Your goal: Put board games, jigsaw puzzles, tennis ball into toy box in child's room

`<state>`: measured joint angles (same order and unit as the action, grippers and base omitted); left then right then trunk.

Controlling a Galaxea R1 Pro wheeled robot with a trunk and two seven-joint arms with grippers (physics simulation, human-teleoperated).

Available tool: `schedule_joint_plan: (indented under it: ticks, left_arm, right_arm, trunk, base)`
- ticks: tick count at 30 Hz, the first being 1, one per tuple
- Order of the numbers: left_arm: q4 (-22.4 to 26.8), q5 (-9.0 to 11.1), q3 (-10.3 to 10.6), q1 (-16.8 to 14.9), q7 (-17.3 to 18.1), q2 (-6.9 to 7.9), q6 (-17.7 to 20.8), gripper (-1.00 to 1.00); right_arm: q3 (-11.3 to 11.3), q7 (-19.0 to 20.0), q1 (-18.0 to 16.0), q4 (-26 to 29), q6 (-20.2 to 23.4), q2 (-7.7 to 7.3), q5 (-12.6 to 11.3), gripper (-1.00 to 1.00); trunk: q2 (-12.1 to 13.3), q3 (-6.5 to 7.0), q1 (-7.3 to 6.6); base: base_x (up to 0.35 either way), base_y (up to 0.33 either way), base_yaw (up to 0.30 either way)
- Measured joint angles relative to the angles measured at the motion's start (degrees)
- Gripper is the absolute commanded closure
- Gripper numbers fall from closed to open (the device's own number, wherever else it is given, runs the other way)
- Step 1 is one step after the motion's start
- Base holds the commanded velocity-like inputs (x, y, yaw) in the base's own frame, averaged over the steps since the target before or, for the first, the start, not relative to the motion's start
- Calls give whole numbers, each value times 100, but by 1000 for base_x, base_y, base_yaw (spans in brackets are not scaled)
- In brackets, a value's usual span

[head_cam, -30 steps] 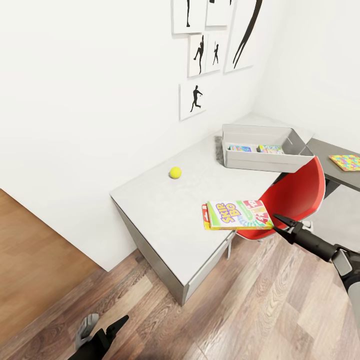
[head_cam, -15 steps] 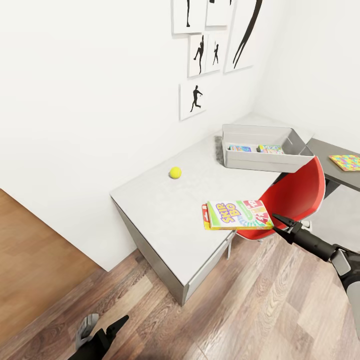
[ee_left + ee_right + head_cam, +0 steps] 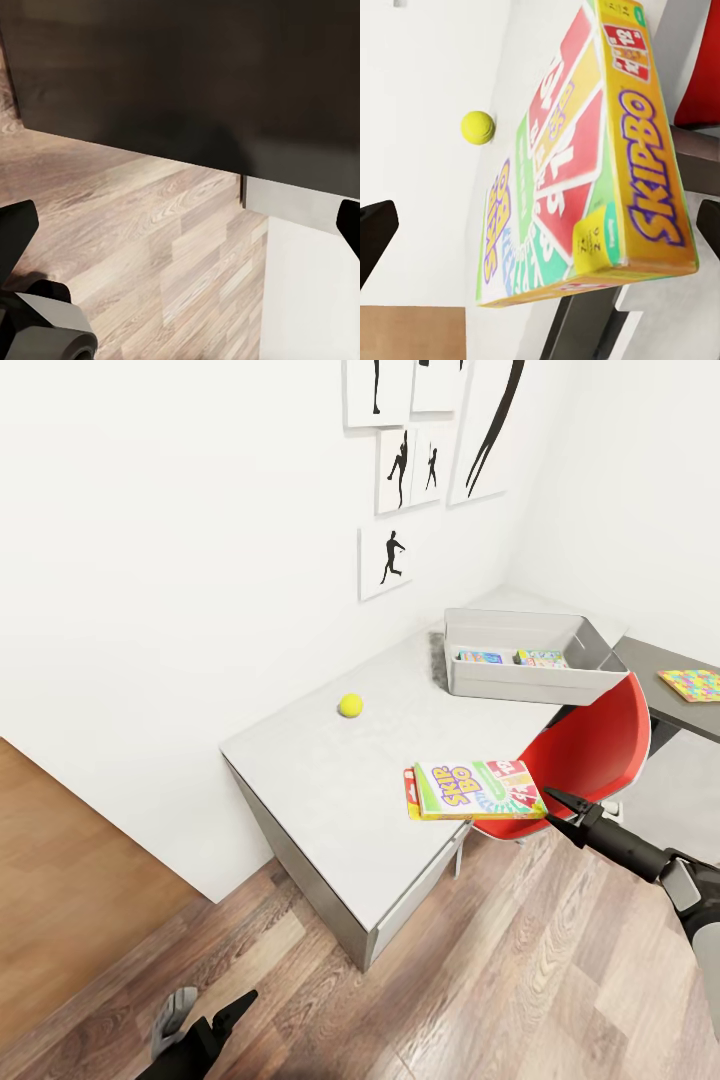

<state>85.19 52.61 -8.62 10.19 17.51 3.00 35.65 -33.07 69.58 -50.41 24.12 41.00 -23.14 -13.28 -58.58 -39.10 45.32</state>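
Note:
The Skip-Bo board game [image 3: 477, 789] lies flat at the front edge of the pale table [image 3: 320, 780], with its right end hanging over the edge. My right gripper [image 3: 549, 805] is open just off that overhanging end, apart from it. The right wrist view shows the Skip-Bo box [image 3: 585, 172] ahead between the wide-spread fingertips [image 3: 373, 240], with the tennis ball [image 3: 478, 127] beyond. The tennis ball [image 3: 350, 705] rests mid-table. The toy box [image 3: 530, 685] stands at the far corner, holding a small blue board game [image 3: 481, 656] and a jigsaw puzzle [image 3: 543, 658]. Another jigsaw puzzle [image 3: 692, 683] lies on the dark section. My left gripper [image 3: 215, 1025] hangs low, open.
A red chair [image 3: 590, 750] stands tucked against the table, right under the overhanging box and beside my right arm. Baseball-player silhouette pictures [image 3: 388, 560] hang on the white wall. Wood-plank floor [image 3: 500, 980] lies in front; the left wrist view shows floor [image 3: 150, 247] under a dark panel.

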Motion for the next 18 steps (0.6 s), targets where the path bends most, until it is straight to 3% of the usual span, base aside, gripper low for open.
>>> schedule_joint_plan:
  ticks: [18]
  left_arm:
    - [2, 0, 0, 0, 3, 0, 0, -100]
  right_arm:
    - [5, -5, 0, -6, -4, 18, 0, -100]
  trunk:
    - [0, 0, 0]
  base:
    - [0, 0, 0]
